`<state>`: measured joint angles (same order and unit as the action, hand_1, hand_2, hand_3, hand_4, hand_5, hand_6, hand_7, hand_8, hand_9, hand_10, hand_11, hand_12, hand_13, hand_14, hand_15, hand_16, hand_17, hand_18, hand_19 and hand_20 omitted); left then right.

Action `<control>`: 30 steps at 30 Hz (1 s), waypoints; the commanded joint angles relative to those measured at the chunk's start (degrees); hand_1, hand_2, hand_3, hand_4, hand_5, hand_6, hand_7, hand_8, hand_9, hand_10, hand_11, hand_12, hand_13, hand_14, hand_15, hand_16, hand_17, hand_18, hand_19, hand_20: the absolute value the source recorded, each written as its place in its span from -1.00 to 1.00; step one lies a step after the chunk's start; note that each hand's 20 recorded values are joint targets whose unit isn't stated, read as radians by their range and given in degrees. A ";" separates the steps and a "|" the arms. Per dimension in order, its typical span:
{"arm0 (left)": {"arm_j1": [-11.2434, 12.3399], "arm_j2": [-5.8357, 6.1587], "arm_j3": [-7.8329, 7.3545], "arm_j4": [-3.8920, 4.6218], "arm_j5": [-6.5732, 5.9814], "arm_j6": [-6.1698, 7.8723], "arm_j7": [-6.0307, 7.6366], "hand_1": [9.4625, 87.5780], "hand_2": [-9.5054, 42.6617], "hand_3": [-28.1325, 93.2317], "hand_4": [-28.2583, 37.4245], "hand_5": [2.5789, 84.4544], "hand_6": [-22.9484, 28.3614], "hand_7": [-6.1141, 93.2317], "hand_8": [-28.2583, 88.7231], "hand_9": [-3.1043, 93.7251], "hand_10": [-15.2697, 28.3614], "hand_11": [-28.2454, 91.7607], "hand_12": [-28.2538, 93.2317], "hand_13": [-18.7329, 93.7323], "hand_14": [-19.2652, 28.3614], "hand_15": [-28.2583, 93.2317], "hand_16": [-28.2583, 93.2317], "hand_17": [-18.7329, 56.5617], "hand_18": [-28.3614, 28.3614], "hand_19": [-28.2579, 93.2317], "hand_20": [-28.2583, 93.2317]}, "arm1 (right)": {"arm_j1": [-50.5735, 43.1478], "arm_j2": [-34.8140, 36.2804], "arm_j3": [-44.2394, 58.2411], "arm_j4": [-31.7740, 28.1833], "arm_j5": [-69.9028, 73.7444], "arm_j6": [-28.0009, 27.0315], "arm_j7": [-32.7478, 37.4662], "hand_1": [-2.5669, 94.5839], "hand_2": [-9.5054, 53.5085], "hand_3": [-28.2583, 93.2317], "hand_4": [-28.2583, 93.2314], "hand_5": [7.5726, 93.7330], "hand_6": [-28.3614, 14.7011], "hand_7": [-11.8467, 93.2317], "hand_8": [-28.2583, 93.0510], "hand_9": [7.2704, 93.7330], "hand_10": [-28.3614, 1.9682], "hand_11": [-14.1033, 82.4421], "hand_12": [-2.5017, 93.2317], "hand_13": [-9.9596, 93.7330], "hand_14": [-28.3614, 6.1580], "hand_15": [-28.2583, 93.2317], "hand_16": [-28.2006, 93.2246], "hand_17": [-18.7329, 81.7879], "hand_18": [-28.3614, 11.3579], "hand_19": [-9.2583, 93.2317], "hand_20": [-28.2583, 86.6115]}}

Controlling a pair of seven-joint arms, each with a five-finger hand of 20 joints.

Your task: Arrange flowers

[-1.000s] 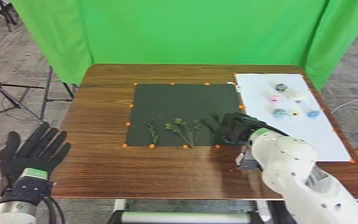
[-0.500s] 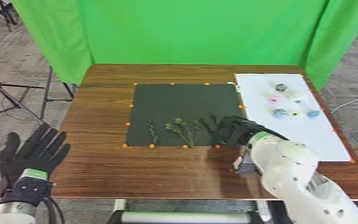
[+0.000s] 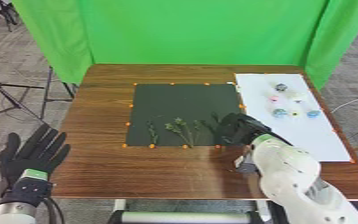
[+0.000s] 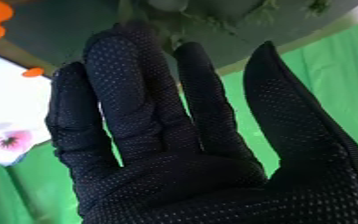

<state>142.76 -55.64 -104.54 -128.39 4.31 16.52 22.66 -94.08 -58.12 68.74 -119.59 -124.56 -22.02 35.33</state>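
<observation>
The wooden table runs beneath the right hand and out to its left. The dark mat reaches left of and beyond that hand, which is over the mat's near right corner; the white board is to its right. The left hand is well apart from it, past the table's left edge, fingers straight. The right hand is loose, its fingers nearly straight, with no visible grip on anything. Over the last second its wrist has drawn slightly toward the near edge, while the leafy stems to its left and the flower heads beyond and to its right have stayed put. So this looks like a small adjustment around the greenery; the blooms probably still need bringing over.
</observation>
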 commanded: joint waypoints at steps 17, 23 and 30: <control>-0.31 -0.13 0.11 -0.02 0.23 -0.39 0.26 -0.57 -0.08 0.62 -1.00 -0.19 0.18 -0.54 -0.70 -0.24 0.37 -0.09 -0.33 -0.24 0.42 0.13 -0.67 -0.65 0.43 -0.06 -0.39 | 0.47 6.59 8.45 4.17 -8.30 9.62 -0.03 -0.33 -0.65 0.71 -0.89 0.02 0.05 -0.52 -0.72 -0.04 -0.26 -0.47 -0.64 0.32 -0.26 0.43 -0.11 -0.01 -0.81 0.73 0.01; -2.13 0.90 0.00 0.57 1.73 -2.05 0.13 -0.57 -0.08 0.62 -1.00 -0.19 0.17 -0.54 -0.70 -0.25 0.36 -0.09 -0.33 -0.24 0.42 0.13 -0.67 -0.65 0.43 -0.07 -0.39 | 4.45 9.12 6.47 9.60 -8.34 10.30 -0.07 -0.23 -0.87 0.75 -0.92 -0.06 -0.01 -0.51 -0.72 -0.17 -0.15 -0.49 -0.68 0.29 -0.22 0.43 -0.14 -0.03 -0.79 0.72 0.01; -5.03 2.46 0.81 1.18 1.88 -1.86 0.34 -0.57 -0.09 0.61 -1.00 -0.19 0.17 -0.55 -0.70 -0.25 0.36 -0.10 -0.33 -0.24 0.42 0.12 -0.67 -0.65 0.43 -0.07 -0.39 | 8.63 9.25 4.97 15.48 -6.50 8.13 1.18 -0.20 -0.94 0.76 -0.94 -0.13 -0.04 -0.51 -0.72 -0.21 -0.15 -0.49 -0.69 0.29 -0.19 0.45 -0.14 -0.03 -0.78 0.73 0.02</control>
<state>140.26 -54.76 -104.34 -127.65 5.73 15.47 22.71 -88.63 -49.57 74.29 -107.76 -131.71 -12.74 35.55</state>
